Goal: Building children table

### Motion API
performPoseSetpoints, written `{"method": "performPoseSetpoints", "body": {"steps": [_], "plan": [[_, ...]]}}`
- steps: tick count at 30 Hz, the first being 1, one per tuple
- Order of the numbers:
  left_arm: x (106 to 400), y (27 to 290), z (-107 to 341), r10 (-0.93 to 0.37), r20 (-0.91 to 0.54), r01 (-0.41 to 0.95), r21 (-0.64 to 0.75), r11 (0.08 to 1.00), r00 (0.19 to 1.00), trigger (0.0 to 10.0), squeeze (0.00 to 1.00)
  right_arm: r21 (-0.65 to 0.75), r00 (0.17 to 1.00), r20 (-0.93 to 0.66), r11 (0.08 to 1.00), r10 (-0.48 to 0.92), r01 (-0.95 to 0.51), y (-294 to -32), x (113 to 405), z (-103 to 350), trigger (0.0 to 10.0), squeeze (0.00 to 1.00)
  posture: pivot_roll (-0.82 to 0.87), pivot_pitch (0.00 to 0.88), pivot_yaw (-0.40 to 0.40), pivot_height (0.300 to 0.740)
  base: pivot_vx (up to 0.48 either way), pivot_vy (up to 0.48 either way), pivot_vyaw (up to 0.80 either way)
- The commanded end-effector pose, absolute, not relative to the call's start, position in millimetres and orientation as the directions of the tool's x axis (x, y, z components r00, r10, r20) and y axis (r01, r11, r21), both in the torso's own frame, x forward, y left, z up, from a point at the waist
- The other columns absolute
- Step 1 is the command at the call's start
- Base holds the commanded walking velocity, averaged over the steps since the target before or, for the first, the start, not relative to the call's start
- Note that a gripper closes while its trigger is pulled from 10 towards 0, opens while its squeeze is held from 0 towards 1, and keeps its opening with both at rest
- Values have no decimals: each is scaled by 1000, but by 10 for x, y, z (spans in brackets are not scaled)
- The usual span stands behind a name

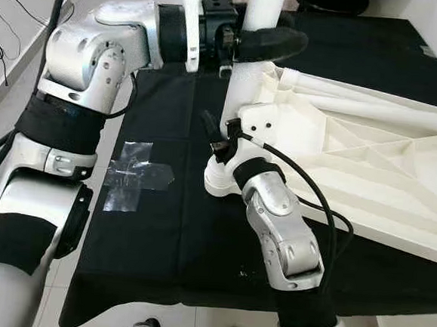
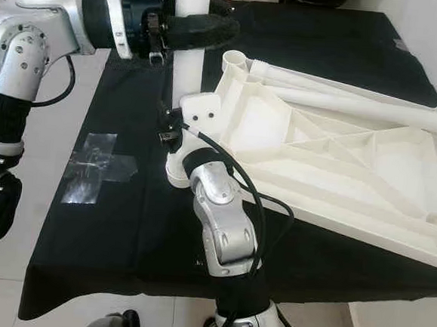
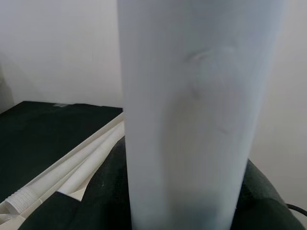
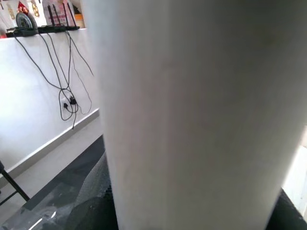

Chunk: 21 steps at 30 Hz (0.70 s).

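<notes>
Right now we are standing a white table leg upright at the near-left corner socket of the upturned white tabletop, which is lying on the black cloth toward three o'clock. We are closing our left gripper around the leg high up, apparently to keep it plumb, while our right gripper is holding its base at the socket, its finger gap hidden. Toward nine o'clock clear tape is sitting on the cloth; we are reading no writing anywhere.

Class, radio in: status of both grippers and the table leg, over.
Left gripper shut on upright white plastic table leg, high up. Right gripper at leg's base, beside upturned white plastic tabletop. Nothing in the way on black cloth.
</notes>
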<state>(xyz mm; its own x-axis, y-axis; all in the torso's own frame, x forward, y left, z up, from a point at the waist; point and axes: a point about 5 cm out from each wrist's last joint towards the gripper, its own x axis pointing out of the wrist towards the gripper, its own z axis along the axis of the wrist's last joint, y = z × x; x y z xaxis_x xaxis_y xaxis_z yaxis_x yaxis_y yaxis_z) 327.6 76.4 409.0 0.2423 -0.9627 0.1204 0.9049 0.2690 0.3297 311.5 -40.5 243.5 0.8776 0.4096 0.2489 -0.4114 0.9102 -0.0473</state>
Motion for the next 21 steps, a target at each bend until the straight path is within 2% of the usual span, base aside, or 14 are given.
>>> {"method": "performPoseSetpoints", "body": {"steps": [1, 9, 10, 11, 12, 14, 15, 16, 17, 18, 19, 20, 21], "plan": [[3388, 886, 4013, -937, 66, 885, 311, 346, 343, 0, 0, 10, 845, 168, 856, 508, -517, -116, 3039, 2263, 10000, 0, 47, 227, -5, 740, 0, 0, 0], [3387, 901, 4028, -937, 61, 881, 324, 345, 345, 0, 0, 2, 841, 167, 853, 515, -523, -122, 3066, 2278, 10000, 0, 51, 229, -7, 740, 0, 0, 0], [3387, 903, 4035, -937, 64, 880, 326, 345, 343, 0, 0, -33, 829, 178, 845, 530, -533, -166, 3117, 2326, 10000, 275, 50, 229, -9, 740, 0, 0, 0], [3387, 903, 4035, -937, 64, 880, 326, 345, 343, 0, 0, -33, 829, 178, 845, 530, -533, -166, 3117, 2326, 10000, 275, 50, 229, -9, 740, 0, 0, 0], [3386, 903, 4039, -937, 66, 881, 326, 344, 342, 0, 0, -36, 813, 190, 831, 550, -554, -197, 3155, 2370, 10000, 1000, 49, 230, -8, 740, 0, 0, 0], [3383, 903, 4041, -938, 68, 881, 325, 344, 341, 0, 0, -32, 786, 195, 805, 586, -592, -238, 3211, 2412, 10000, 1000, 48, 230, -8, 740, 0, 0, 0], [3381, 903, 4045, -938, 69, 880, 328, 343, 340, 0, 0, -27, 723, 208, 742, 659, -669, -294, 3282, 2493, 10000, 1000, 50, 231, -8, 740, 0, 0, 0], [3381, 903, 4045, -938, 69, 880, 328, 343, 340, 0, 0, -27, 723, 208, 742, 659, -669, -294, 3282, 2493, 10000, 1000, 50, 231, -8, 740, 0, 0, 0], [3380, 903, 4044, -938, 68, 880, 330, 342, 339, 0, 0, -56, 667, 206, 689, 716, -723, -324, 3318, 2553, 10000, 1000, 50, 232, -7, 740, 0, 0, 0], [3377, 902, 4042, -939, 68, 881, 330, 339, 336, 0, 0, -122, 610, 194, 636, 769, -762, -369, 3362, 2612, 10000, 839, 50, 231, -7, 740, 0, 0, 0], [3376, 901, 4040, -940, 67, 882, 330, 336, 334, 0, 0, -167, 574, 180, 599, 799, -783, -405, 3391, 2653, 10000, 839, 51, 231, -7, 740, 0, 0, 0], [3375, 899, 4037, -941, 67, 883, 329, 334, 331, 0, 0, -199, 552, 162, 575, 818, -794, -438, 3428, 2678, 10000, 408, 51, 231, -6, 740, 0, 0, 0], [3375, 899, 4037, -941, 67, 883, 329, 334, 331, 0, 0, -199, 552, 162, 575, 818, -794, -438, 3428, 2678, 10000, 408, 51, 231, -6, 740, 0, 0, 0]]}}
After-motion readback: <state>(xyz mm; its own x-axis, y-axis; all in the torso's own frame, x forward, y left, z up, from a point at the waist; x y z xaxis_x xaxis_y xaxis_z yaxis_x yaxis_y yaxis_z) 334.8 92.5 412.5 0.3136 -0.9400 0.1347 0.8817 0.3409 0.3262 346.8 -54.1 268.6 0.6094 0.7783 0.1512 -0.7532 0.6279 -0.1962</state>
